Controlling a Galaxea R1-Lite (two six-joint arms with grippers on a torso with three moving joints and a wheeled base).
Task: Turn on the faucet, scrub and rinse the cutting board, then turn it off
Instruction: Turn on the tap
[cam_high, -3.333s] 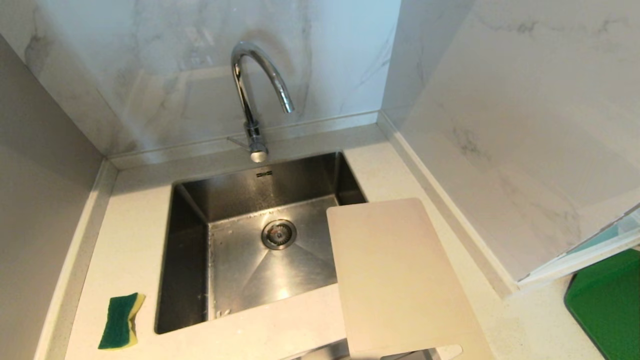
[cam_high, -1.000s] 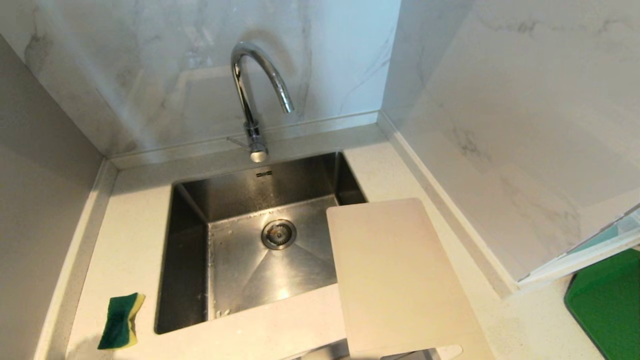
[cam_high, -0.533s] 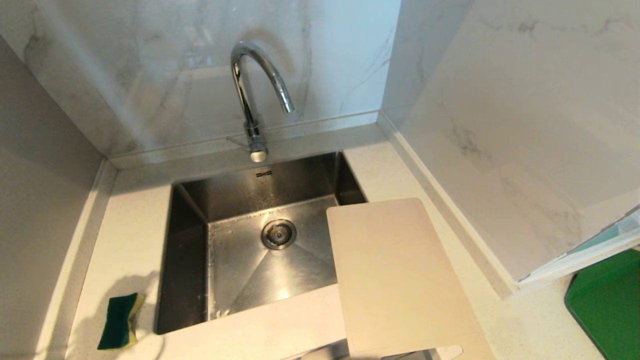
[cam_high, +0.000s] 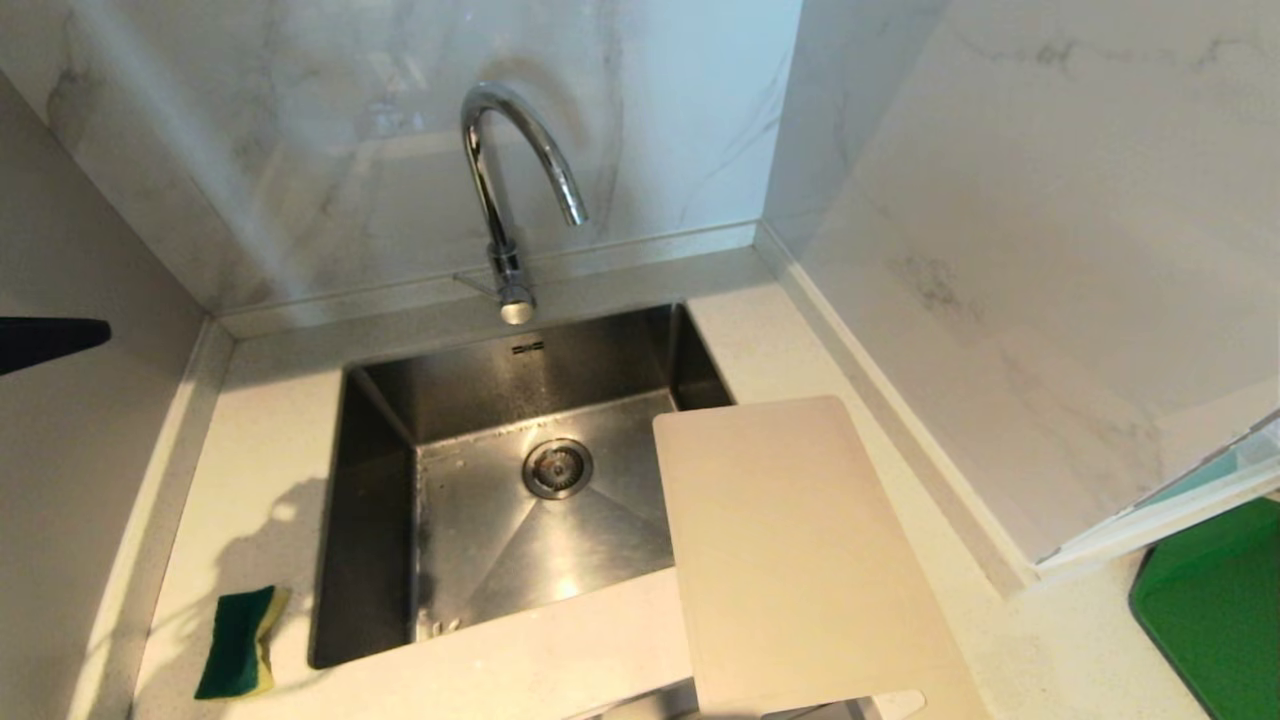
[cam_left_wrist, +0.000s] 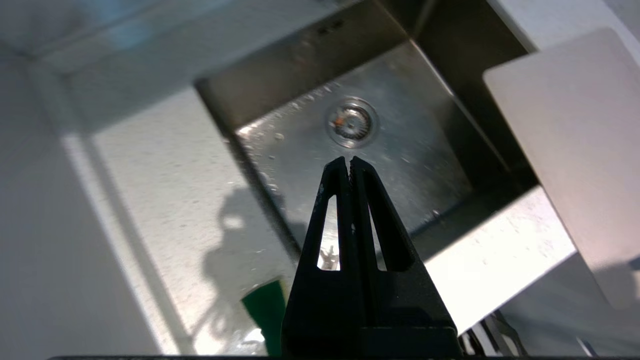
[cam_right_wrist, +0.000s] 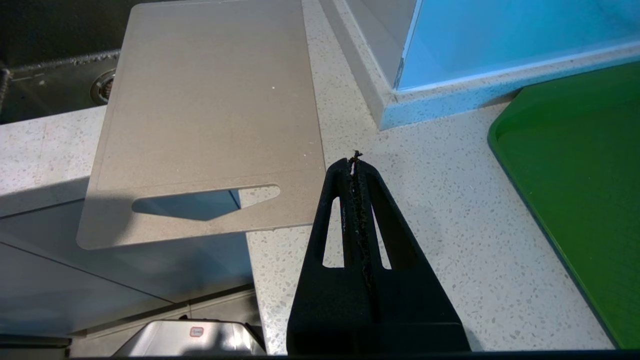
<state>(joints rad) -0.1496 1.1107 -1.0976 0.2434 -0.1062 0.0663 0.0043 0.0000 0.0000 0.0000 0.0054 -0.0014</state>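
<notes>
Cutting board (cam_high: 800, 560) lies flat on the desk (cam_high: 260, 440), off to the right of the left hand (cam_left_wrist: 348, 160), one far corner jutting over the steel sink (cam_high: 380, 560) and its slotted end hanging past the desk's front edge. That left hand hovers above the sink, its two black fingers (cam_left_wrist: 334, 210) pressed together with nothing between them; only a dark tip of it shows at the left border of the head view. Beneath the fingertips is the wet sink floor, the round drain (cam_left_wrist: 351, 122) just beyond them. Nearer the wrist, a green and yellow sponge (cam_high: 240, 642) rests on the desk beside the sink's left rim. Faucet (cam_high: 510, 190) stands upright behind the sink's back rim, well ahead of this hand, spout arched over the basin. Right hand (cam_right_wrist: 355, 162) hangs above bare desk, fingers closed and holding nothing, between the board's slot (cam_right_wrist: 205, 200) and a green mat (cam_right_wrist: 580, 175)
</notes>
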